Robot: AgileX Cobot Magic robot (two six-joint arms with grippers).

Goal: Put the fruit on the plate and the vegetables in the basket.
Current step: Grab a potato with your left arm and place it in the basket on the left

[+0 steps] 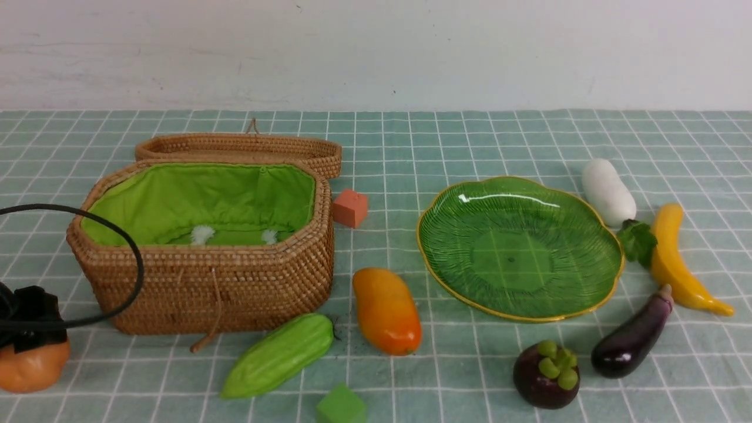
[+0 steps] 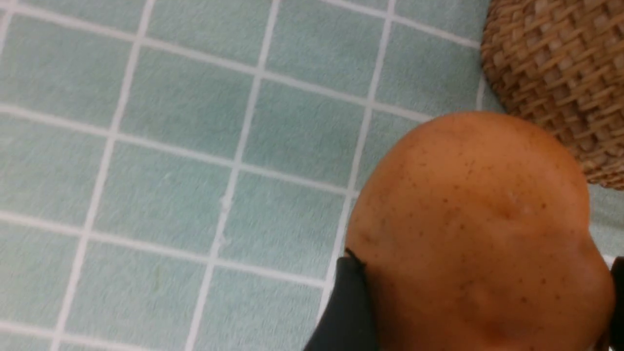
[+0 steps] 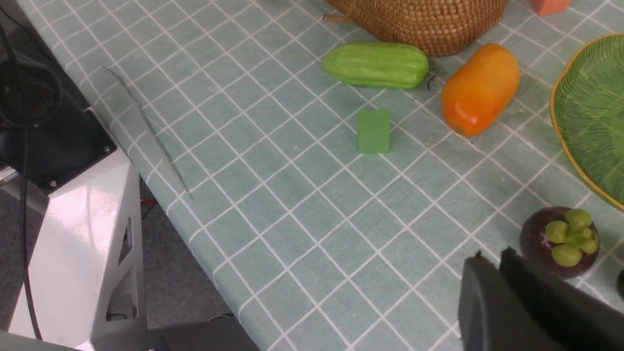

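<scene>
My left gripper (image 2: 482, 273) is open over the tan-orange potato (image 2: 477, 209), low at the near left beside the open wicker basket (image 1: 205, 288); the front view shows the gripper (image 1: 32, 343) over the potato (image 1: 29, 370). The gourd (image 1: 279, 354) and mango (image 1: 386, 310) lie in front of the basket. The green plate (image 1: 517, 252) is bare. Radish (image 1: 608, 191), banana (image 1: 675, 258), eggplant (image 1: 634, 338) and mangosteen (image 1: 546, 376) lie around its right side. My right gripper (image 3: 492, 254) is shut and empty, high above the table.
An orange-red cube (image 1: 351, 207) sits right of the basket. A green cube (image 1: 341, 406) lies near the front edge. The basket lid (image 1: 235, 147) lies open behind the basket. The table's edge and the robot base (image 3: 73, 219) show in the right wrist view.
</scene>
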